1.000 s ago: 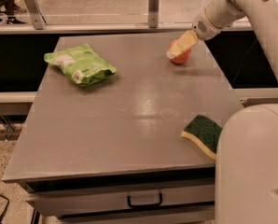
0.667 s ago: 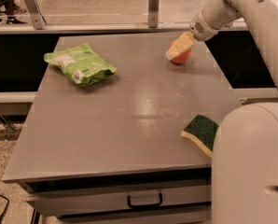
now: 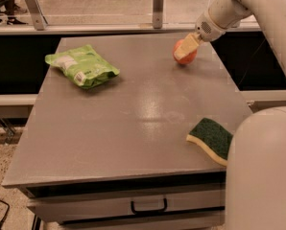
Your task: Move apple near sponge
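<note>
Almost nothing shifts since earlier frame: wrist edges slightly left, apple [image 3: 189, 59] stays on table [image 3: 133, 123] near far right corner, sponge [image 3: 211, 137] stays at near right edge, well apart from it. Gripper [image 3: 185, 48] sits down over apple, touching it; you cannot tell whether it clamps or merely straddles. Judgement: apple firm, smooth, round, fairly light, so prone to roll or slip. Take it squarely across widest middle, not by stem. Snack bag [image 3: 81, 66] lies far left, off your path.
</note>
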Robot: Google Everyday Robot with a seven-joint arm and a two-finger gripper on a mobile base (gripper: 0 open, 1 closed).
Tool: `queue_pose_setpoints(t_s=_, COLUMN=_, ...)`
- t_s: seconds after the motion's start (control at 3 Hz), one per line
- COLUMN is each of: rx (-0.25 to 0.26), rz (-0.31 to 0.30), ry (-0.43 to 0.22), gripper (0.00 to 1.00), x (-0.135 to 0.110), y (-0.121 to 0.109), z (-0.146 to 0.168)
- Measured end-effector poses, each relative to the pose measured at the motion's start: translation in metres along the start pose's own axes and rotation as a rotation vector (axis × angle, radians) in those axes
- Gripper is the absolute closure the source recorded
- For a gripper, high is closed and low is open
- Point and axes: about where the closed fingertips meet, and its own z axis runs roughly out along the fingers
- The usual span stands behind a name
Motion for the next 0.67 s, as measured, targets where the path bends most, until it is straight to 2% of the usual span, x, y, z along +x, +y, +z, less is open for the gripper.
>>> queue_pose_setpoints(t_s=0.33, rx=-0.01, rz=-0.052, ry=-0.01, gripper=0.99, x=-0.004, y=0.017, z=-0.018)
queue_pose_setpoints(t_s=0.67, rx=-0.021, rz=-0.133, ry=-0.053, gripper=1.0, x=0.0, y=0.057, z=-0.06)
